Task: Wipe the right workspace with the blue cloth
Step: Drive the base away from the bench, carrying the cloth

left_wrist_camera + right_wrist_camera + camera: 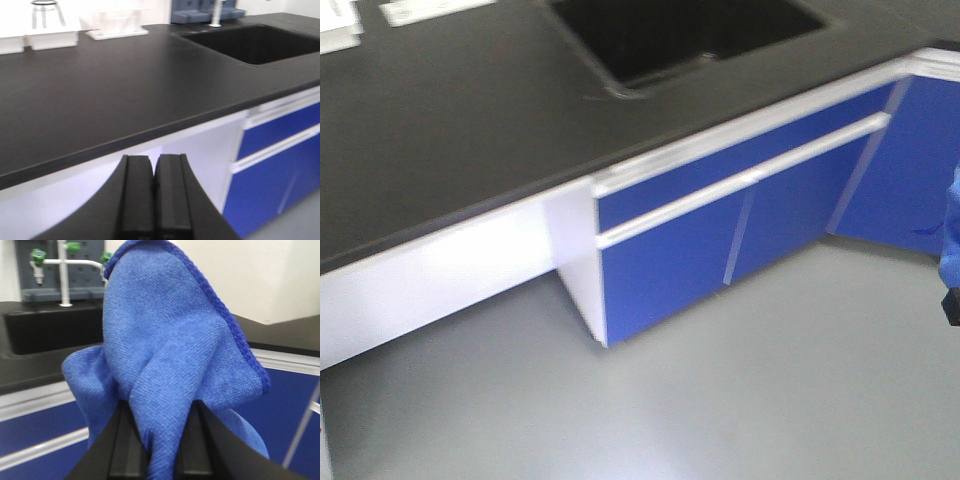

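Okay, blue cloth (170, 355) is in the air, pinched in the right gripper (159, 440). Both fingers clamp a gathered fold at its bottom, and the rest bunches up above the jaws, with the stitched hem running down its upper right edge. It touches no surface. Front view catches only a blue sliver of it at the far right edge, off the counter, above the grey floor (720, 400) and beside the blue cabinet fronts (660, 270) with their white handle rail (740, 180). Left gripper (154, 200) has its fingers pressed together with nothing between them, and sits in front of and higher than the edge of the black benchtop (100, 90). That benchtop carries a sink basin (260, 42) at right and white trays (117, 25) along the back left. Right wrist view shows a white faucet (65, 270) with green knobs on a grey panel behind the basin. A second black counter run (285, 332) sits at right behind the cloth, too little of it showing to identify.
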You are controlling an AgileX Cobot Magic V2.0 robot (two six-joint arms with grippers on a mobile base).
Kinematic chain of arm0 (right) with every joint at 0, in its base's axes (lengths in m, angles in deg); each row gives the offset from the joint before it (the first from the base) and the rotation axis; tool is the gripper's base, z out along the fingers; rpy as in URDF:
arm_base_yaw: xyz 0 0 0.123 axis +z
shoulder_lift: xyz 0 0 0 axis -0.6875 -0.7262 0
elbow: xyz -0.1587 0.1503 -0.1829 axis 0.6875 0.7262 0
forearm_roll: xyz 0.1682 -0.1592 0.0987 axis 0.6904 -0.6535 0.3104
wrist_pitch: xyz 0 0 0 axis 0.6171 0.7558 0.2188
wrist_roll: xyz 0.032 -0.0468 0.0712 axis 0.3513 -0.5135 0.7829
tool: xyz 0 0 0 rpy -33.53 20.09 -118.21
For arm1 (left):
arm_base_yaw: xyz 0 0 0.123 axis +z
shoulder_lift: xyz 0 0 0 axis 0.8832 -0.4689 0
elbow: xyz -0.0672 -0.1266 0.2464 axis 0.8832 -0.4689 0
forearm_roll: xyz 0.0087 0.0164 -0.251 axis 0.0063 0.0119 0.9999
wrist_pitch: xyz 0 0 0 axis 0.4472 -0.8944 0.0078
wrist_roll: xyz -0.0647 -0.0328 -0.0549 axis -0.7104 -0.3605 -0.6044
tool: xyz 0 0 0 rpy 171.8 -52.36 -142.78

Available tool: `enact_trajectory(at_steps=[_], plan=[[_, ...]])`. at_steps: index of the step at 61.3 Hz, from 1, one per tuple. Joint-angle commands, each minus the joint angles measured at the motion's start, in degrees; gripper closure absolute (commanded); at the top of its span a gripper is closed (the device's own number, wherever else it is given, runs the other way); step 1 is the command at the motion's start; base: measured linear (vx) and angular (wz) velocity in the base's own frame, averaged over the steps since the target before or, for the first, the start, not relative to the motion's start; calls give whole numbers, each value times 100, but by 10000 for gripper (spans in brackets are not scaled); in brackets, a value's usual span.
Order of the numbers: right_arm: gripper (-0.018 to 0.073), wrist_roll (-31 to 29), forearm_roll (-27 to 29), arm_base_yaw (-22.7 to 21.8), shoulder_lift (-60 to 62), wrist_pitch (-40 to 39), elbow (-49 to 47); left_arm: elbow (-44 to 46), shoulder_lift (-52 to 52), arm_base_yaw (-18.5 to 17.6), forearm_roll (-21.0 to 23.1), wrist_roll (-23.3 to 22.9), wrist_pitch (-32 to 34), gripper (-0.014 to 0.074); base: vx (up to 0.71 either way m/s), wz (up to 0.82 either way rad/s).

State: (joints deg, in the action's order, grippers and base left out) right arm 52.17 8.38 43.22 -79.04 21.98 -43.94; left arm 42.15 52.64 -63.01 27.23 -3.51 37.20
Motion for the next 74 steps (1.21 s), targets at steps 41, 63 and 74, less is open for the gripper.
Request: enact_trajectory(at_steps=[41,63,74], plan=[[561,-33,-45,-16,-43,-473,-177,-174,90,-33,-6,-49,448,602,-23,-47],[560,-33,-45,-16,-43,-473,-177,-174,90,-33,-6,-49,448,602,-18,-36],[559,-33,-45,-16,-43,-473,-177,-174,90,-33,-6,-49,448,602,-15,-29]])
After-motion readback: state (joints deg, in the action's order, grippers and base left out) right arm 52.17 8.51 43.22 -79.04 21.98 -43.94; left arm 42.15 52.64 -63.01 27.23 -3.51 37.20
